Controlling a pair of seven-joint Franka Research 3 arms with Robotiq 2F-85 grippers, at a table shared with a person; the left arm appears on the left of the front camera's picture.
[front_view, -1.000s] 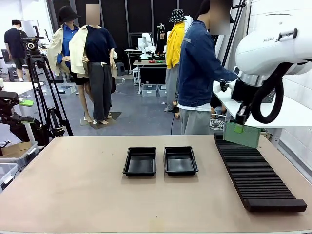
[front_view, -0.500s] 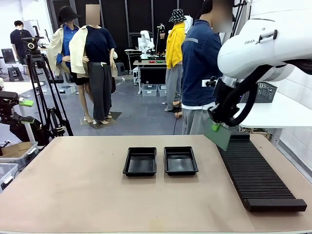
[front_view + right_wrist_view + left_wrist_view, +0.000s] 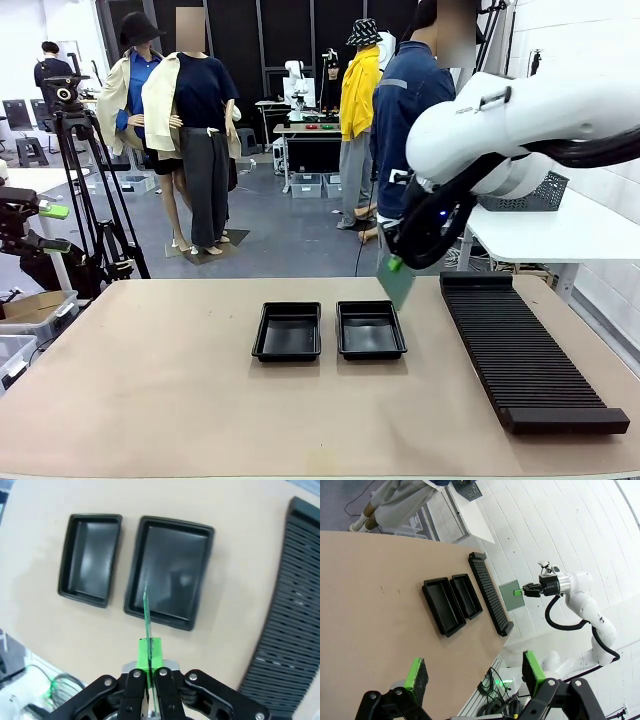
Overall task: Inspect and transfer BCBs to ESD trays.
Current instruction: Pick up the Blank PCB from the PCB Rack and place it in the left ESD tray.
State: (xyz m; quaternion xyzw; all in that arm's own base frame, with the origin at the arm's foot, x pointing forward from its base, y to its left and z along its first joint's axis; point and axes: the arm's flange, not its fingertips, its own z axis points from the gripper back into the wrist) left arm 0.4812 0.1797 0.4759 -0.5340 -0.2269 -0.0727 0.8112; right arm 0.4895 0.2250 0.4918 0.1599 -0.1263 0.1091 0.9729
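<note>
Left gripper [image 3: 473, 672] hangs high over the table, jaws wide apart and empty. Right gripper [image 3: 149, 656] is clamped on one edge of the BCB [image 3: 145, 612], which is held on edge in the air close above the right ESD tray [image 3: 172, 524], between the left ESD tray [image 3: 95, 517] and the ribbed rack [image 3: 295, 605]. The board looks thin, light and stiff, probably fragile on its faces, so pinch it by the edge and lay it flat gently.

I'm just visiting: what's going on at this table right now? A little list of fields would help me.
Right gripper: shut on a green board, held edge-on in the air
Left gripper: open, empty
Right tray: black, empty, board roughly over its edge
Left tray: black, empty
Rack: long, black, slotted, right of the trays
</note>
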